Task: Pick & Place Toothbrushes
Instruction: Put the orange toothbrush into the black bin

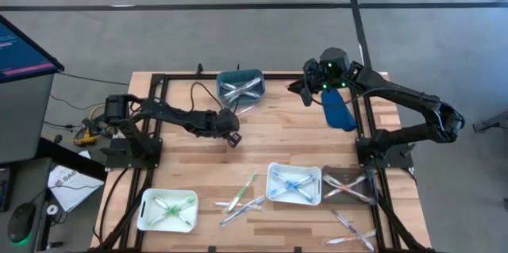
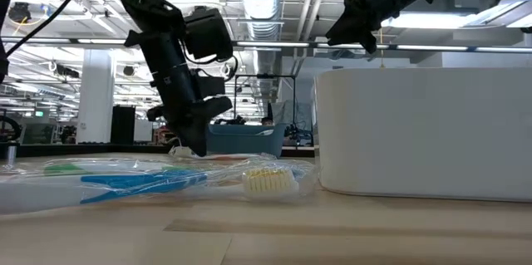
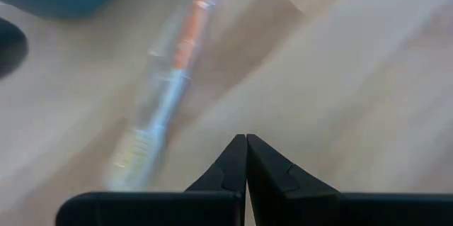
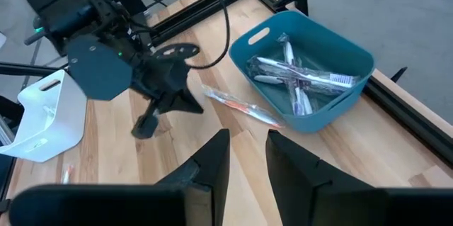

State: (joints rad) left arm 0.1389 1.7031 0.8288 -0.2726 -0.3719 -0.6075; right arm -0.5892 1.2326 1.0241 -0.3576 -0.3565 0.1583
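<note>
Left to right: the left gripper (image 1: 232, 139) hangs closed and empty over the pale wood-plank desk (image 1: 278, 138), near a clear-wrapped, orange-striped toothbrush (image 4: 241, 106) beside the teal bin (image 1: 240, 85). Far right, the right gripper (image 1: 305, 88) hovers part-open, empty.

Left arm stretched from its base across the table's middle, wrist bent down, left gripper (image 1: 232, 138) low over the wood — fingers (image 3: 237, 166) pressed flat together, nothing between them. Right arm folded back at the elbow, forearm reaching to the far edge, right gripper (image 1: 305, 90) raised high above the surface — fingers (image 4: 216, 159) a narrow gap apart, nothing seen between them.
</note>
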